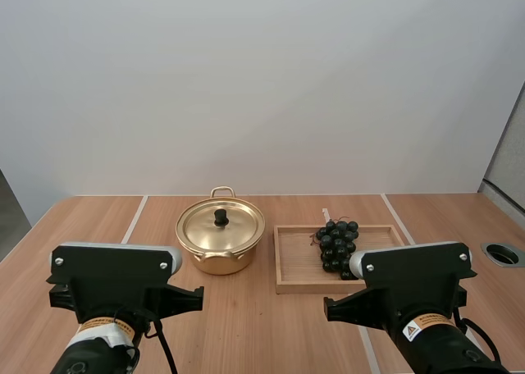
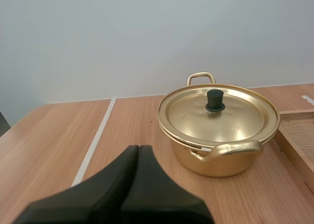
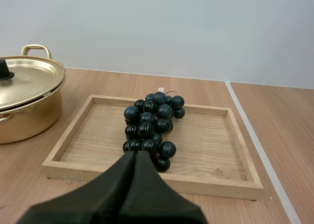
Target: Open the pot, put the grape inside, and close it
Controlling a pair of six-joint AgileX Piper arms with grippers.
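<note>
Left gripper (image 2: 139, 148) is clenched on nothing, parked near the gold pot (image 2: 216, 162), which has its lid (image 2: 235, 121) on. Right gripper (image 3: 135, 154) is clenched empty too, just short of the grape bunch (image 3: 152, 126) lying in the wooden tray (image 3: 206, 153) beside the pot. I'd open the left one, centre it over the black knob (image 2: 214, 100), pinch low and lift straight up so the pot doesn't drag.

Bright, even overhead light, soft shadow under the pot (image 2: 221, 160) beyond the left gripper (image 2: 138, 148), gentle sheen on its lid (image 2: 238, 117), tiny white highlights on the grapes (image 3: 147, 129) just ahead of the right gripper (image 3: 135, 154).
</note>
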